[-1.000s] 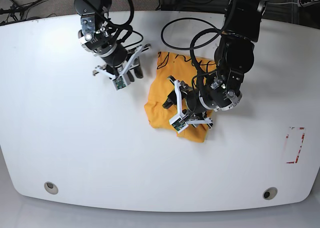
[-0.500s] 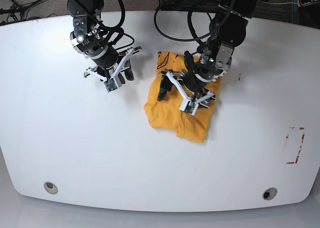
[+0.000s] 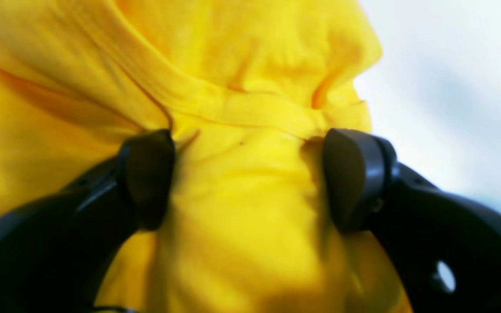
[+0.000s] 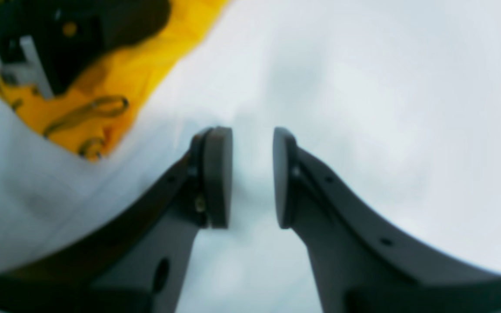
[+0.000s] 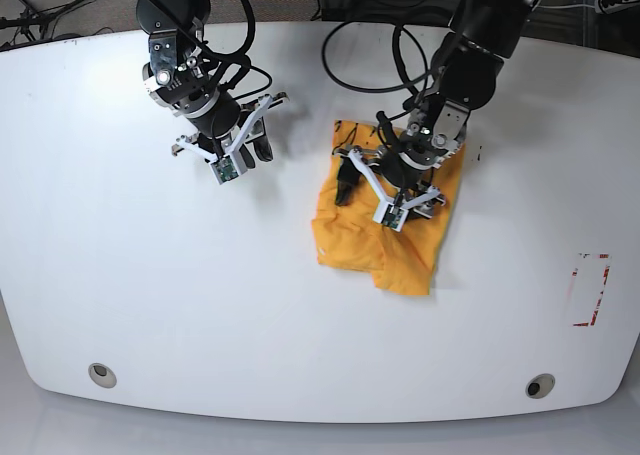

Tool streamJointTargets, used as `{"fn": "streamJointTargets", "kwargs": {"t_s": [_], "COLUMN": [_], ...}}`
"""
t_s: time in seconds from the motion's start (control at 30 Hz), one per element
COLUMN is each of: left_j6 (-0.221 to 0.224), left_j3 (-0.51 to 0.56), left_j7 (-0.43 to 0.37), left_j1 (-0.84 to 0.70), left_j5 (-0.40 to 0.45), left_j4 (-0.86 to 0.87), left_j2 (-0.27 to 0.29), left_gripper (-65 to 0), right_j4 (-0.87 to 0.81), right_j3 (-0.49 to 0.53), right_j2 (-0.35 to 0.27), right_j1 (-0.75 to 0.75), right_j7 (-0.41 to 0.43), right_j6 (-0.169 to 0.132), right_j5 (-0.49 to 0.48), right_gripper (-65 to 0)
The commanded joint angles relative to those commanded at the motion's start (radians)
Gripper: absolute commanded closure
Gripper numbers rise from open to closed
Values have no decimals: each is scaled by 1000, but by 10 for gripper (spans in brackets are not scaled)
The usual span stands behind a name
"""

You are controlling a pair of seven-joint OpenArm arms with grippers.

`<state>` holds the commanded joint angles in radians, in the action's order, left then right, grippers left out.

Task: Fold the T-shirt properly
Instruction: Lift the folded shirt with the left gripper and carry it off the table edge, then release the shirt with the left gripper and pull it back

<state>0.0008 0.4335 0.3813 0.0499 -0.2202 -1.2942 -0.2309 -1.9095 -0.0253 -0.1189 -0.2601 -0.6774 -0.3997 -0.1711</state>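
The orange-yellow T-shirt (image 5: 352,243) lies in a folded, rumpled bundle right of the table's middle, with black print showing at its far edge. My left gripper (image 5: 372,188) is down on the bundle's upper half. In the left wrist view its fingers (image 3: 146,178) stand wide apart with a thick wad of the T-shirt (image 3: 233,65) bunched between them, and creases run from both pads. My right gripper (image 5: 255,153) hovers over bare table left of the shirt. Its pads (image 4: 218,178) are a narrow gap apart with nothing between them, and the T-shirt (image 4: 115,78) shows at that view's top left.
The white table (image 5: 200,305) has a curved front edge with two round holes (image 5: 100,375) near it. A red rectangular marking (image 5: 590,290) sits at the right. Black cables (image 5: 360,50) loop at the back behind the shirt.
My left gripper moved from the shirt's near edge up onto its middle, and the bundle shifted to the right. The right gripper drifted a little left and to the front.
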Motion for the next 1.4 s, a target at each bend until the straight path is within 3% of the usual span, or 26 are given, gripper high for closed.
{"fn": "streamJointTargets", "kwargs": {"t_s": [0.27,0.47,0.63,0.77,0.87,1.13,1.4], "left_j6": [-6,-101,-221,-359,-417,-522,-574], "left_j3": [-2,-106,-270,-404,-463,-591,-661], "left_j7": [-2,-2,-2,-2,-2,-2,-2], "left_j1": [-57,-115,-132,-146,-149,-153,-153], "left_j5": [-3,-3,6,35,51,92,91], "left_j4": [-28,-20,38,80,109,187,232], "left_j2": [-198,-308,-327,-379,-391,-457,-509], "left_gripper": [-506,-506,-506,-506,-506,-506,-506], "right_j4": [-28,-60,-61,-64,-64,-64,-64], "right_j3": [0,0,2,5,5,6,6], "right_j2": [-2,-2,-2,0,0,0,2], "right_j1": [-15,-32,-38,-48,-48,-49,-57], "right_j7": [-3,-3,-3,-3,-3,-3,-3], "right_j6": [0,0,0,0,0,0,0], "right_j5": [2,5,8,2,2,2,2], "right_gripper": [-152,-152,-152,-152,-152,-152,-152]}}
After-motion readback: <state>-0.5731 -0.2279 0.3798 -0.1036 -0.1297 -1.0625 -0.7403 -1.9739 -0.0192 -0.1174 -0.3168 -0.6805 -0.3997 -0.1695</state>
